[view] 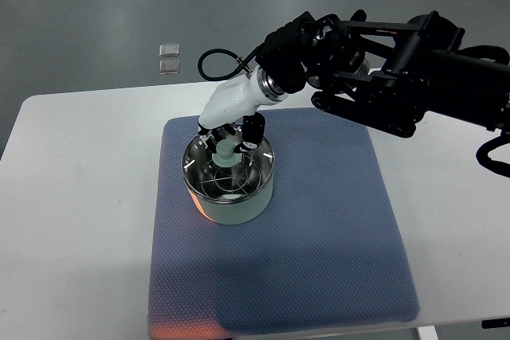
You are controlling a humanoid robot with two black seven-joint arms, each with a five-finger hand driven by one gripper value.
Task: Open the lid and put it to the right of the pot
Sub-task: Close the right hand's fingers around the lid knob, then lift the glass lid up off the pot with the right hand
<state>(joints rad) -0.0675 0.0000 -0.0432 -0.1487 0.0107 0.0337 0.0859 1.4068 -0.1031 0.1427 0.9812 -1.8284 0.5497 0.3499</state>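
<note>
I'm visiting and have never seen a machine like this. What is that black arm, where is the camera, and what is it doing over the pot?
There is one picture, taken from the robot's own side, looking steeply down. The black jointed thing coming in from the right edge is the robot's right arm. It ends in a white-cased right hand with fingers. Those fingers are closed around the pale knob of a glass lid, which sits on a small white pot. The lid does not look lifted yet. The pot stands on a blue-grey mat spread over a white table. The other arm is out of the picture. Two small clear objects lie on the floor beyond the table.
</note>
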